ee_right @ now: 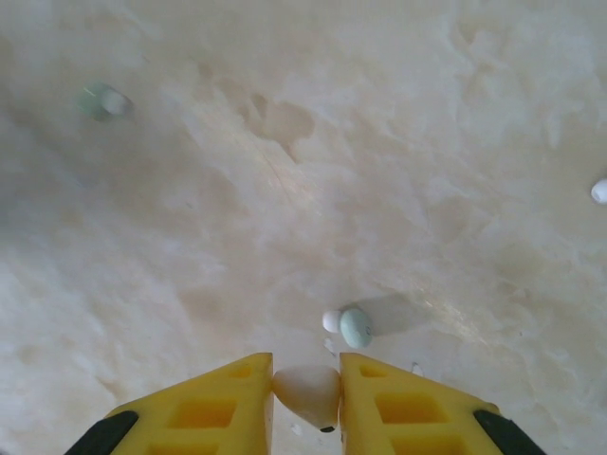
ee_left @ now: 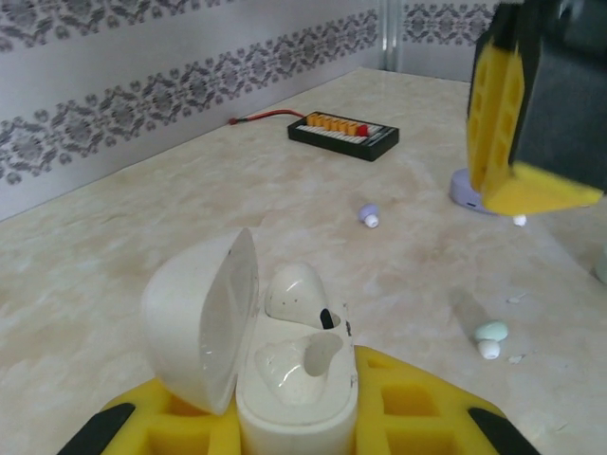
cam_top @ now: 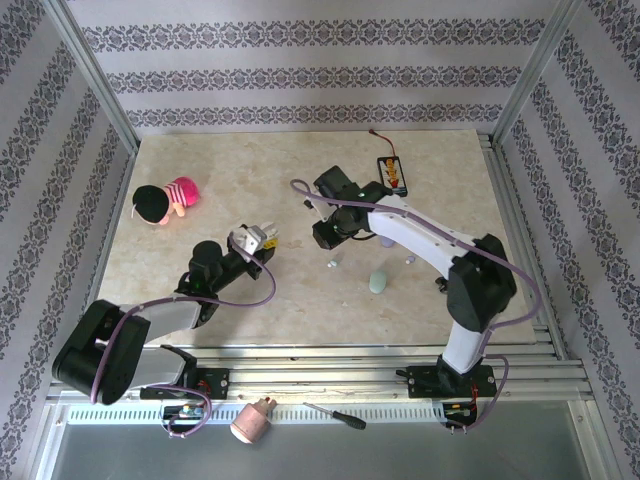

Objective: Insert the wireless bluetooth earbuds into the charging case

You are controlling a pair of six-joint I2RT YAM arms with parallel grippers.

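My left gripper (ee_left: 296,422) is shut on a white charging case (ee_left: 296,384) whose lid (ee_left: 201,318) stands open to the left. One white earbud (ee_left: 296,292) sits in the far slot; the near slot is bare. The left gripper (cam_top: 255,240) is left of centre on the table. My right gripper (ee_right: 306,398) holds a white earbud (ee_right: 308,391), hanging above the table. Its yellow fingers (ee_left: 517,114) show at the upper right of the left wrist view. Loose on the table lie a pale green earbud (ee_right: 356,327) (ee_left: 490,334) and a lavender earbud (ee_left: 368,216).
A lavender case (ee_left: 469,192) and a pale green case (cam_top: 377,283) lie right of centre. A black board with orange connectors (cam_top: 393,172) sits at the back. A pink and black plush toy (cam_top: 165,202) lies far left. A screwdriver (cam_top: 335,416) rests on the front rail.
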